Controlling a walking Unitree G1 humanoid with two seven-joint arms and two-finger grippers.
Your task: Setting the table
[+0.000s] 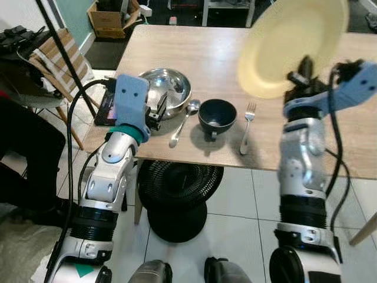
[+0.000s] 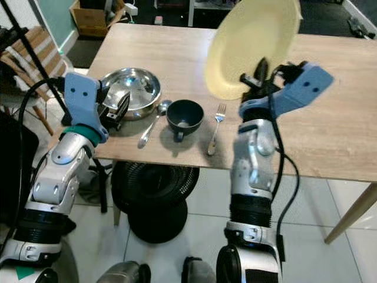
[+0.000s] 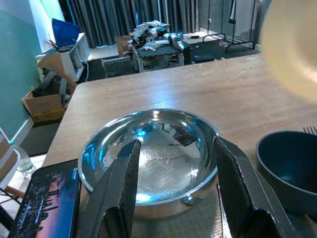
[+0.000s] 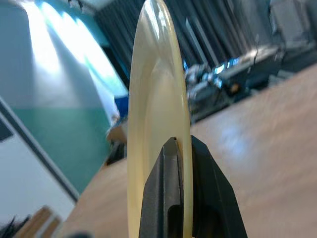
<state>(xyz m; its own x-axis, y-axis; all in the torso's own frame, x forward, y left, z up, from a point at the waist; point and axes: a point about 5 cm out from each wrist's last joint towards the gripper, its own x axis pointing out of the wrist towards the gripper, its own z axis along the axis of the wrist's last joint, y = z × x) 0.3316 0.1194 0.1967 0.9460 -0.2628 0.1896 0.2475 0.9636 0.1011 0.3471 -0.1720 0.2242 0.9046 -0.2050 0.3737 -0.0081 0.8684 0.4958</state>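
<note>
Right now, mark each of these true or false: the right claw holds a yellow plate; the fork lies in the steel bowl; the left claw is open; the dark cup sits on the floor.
1. The right claw holds the yellow plate by its rim: true.
2. The fork lies in the steel bowl: false, it lies on the table, beside the dark cup.
3. The left claw is open in front of the steel bowl: true.
4. The dark cup sits on the floor: false, it stands on the table between spoon and fork.

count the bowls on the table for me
2. The silver metal bowl sits near the table's left edge, with the open left gripper at its near rim. The dark blue bowl sits right of it, between the spoon and the fork.
</note>
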